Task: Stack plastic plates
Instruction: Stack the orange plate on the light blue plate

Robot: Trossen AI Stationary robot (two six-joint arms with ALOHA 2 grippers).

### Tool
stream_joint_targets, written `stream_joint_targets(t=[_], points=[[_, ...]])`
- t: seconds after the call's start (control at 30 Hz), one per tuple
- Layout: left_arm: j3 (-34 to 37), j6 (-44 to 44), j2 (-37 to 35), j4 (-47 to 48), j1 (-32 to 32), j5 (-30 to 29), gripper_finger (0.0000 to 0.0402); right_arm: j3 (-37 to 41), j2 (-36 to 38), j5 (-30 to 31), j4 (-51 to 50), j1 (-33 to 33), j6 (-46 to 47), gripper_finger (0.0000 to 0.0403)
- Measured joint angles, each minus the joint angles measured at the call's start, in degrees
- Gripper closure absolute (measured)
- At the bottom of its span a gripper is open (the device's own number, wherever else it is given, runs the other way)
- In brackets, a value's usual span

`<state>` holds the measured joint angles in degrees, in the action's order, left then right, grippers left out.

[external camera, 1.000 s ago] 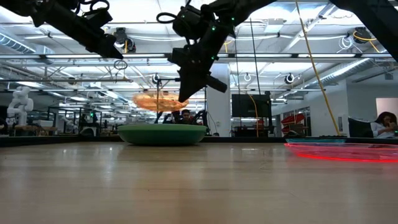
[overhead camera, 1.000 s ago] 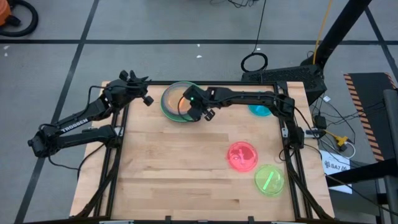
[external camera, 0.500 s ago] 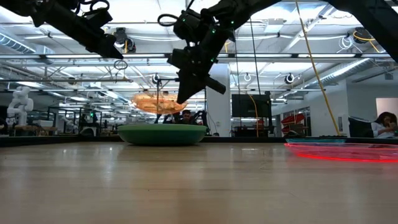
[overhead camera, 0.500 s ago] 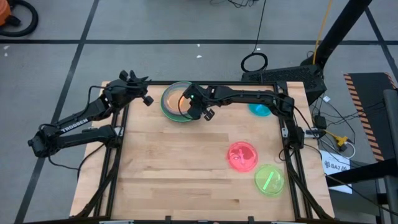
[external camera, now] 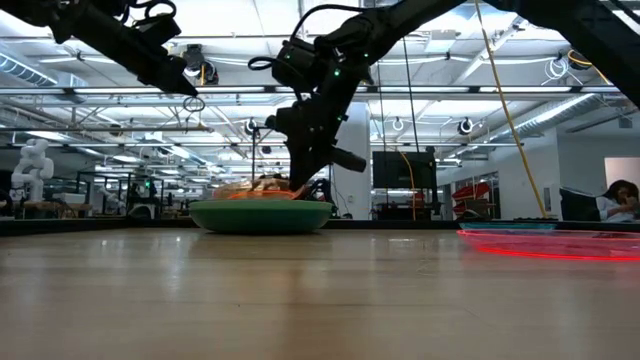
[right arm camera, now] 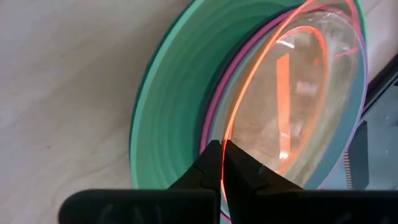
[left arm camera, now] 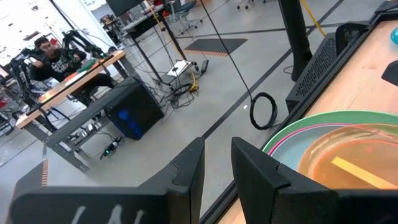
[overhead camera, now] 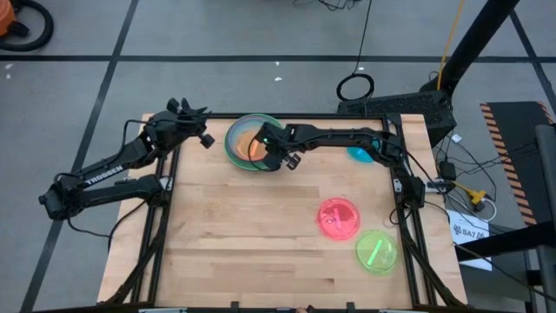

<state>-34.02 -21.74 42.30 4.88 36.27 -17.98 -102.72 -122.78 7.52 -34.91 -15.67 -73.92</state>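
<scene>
A stack of plastic plates (overhead camera: 233, 149) stands at the table's far edge, left of the middle: a green plate (right arm camera: 168, 106) outermost, with a magenta rim (right arm camera: 214, 106) and a pale one inside it. My right gripper (overhead camera: 265, 150) is shut on a translucent orange plate (overhead camera: 253, 146), which sits low over the stack (external camera: 260, 215). My left gripper (overhead camera: 207, 139) waits in the air at the far left corner, open (left arm camera: 217, 168) and with nothing in it. My right gripper pinches the orange plate's rim (right arm camera: 225, 138) between its two fingertips, on the plate's right side. The fingers slant down from the table's right. The plate (external camera: 255, 188) lies nearly level just above the green rim; whether it rests on the stack I cannot tell.
A pink plate (overhead camera: 338, 217) and a lime plate (overhead camera: 376, 250) lie flat at the table's near right. A teal plate (overhead camera: 362, 156) lies at the far right, partly under my right arm. Bare wood (overhead camera: 243, 235) fills the middle and near left.
My right gripper has come down toward the stack with the orange plate and stayed shut. The plate, which hung clear above the green plate, now sits low, just over its rim.
</scene>
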Motion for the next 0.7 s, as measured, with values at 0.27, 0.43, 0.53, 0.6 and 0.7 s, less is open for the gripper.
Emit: stream_joint_targets(t=[0.27,0.43,0.53,0.6,0.7], points=[[0.0,0.0,0.0,0.0,0.0,0.0,0.0314,0.0,0.0,0.1,0.0,0.0,-0.3,0.0397],[0.0,0.0,0.0,0.1,0.0,0.0,0.0314,0.0,0.0,0.2,1.4,0.0,1.7,0.0375],[0.0,0.0,0.0,0.1,0.0,0.0,0.0314,0.0,0.0,0.3,3.0,0.0,4.3,0.0359],[0.0,0.0,0.0,0.1,0.0,0.0,0.0314,0.0,0.0,0.3,3.8,0.0,5.1,0.0345],[0.0,0.1,0.0,0.1,0.0,0.0,0.0314,0.0,0.0,0.4,4.4,0.0,5.3,0.0323]])
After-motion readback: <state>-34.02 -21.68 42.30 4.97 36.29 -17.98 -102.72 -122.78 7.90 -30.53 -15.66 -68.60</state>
